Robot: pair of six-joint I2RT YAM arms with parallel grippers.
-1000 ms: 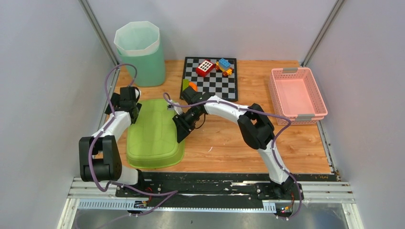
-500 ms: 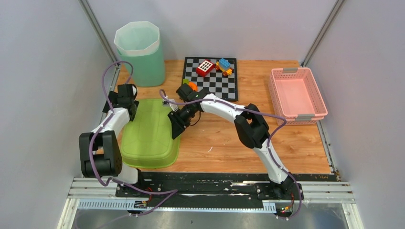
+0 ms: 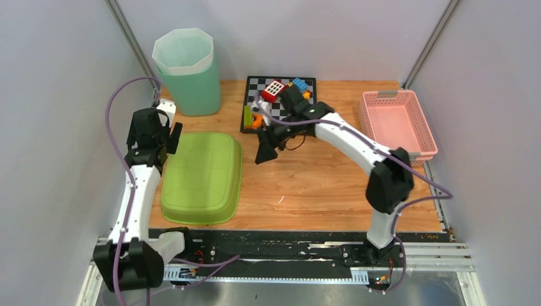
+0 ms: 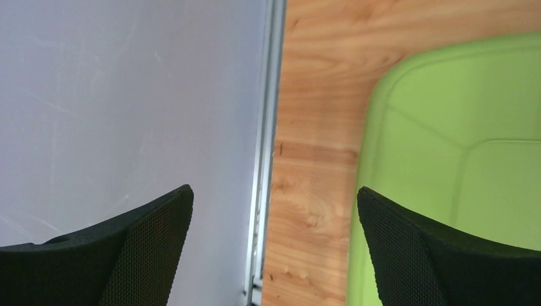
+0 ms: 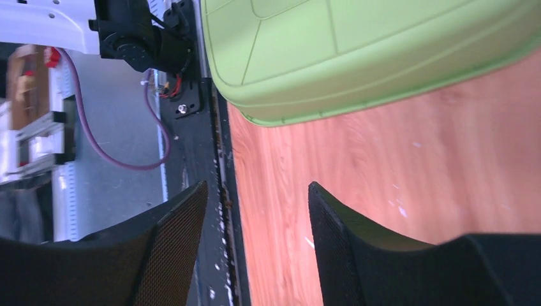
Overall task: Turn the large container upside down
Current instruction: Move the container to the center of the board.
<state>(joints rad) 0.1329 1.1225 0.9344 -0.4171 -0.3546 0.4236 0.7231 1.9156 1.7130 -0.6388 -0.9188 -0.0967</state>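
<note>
A light wooden table (image 3: 319, 185) stands between pale grey walls, with a translucent green bin (image 3: 188, 80) at its far left corner. The left gripper (image 3: 171, 138) hovers by the far left edge of the large lime-green plastic container (image 3: 201, 175), its fingers spread wide and holding nothing. The container lies bottom up on the table's left side. Just right of it, the right gripper (image 3: 263, 155) is parted and empty. Farther right are a checkered mat (image 3: 255, 86) with toy blocks (image 3: 274, 90) and a pink plastic basket (image 3: 369, 127).

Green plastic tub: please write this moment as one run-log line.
lime-green plastic tub: bottom up | left end effector: open, empty, beside tub | right end effector: open, empty, apart
</note>
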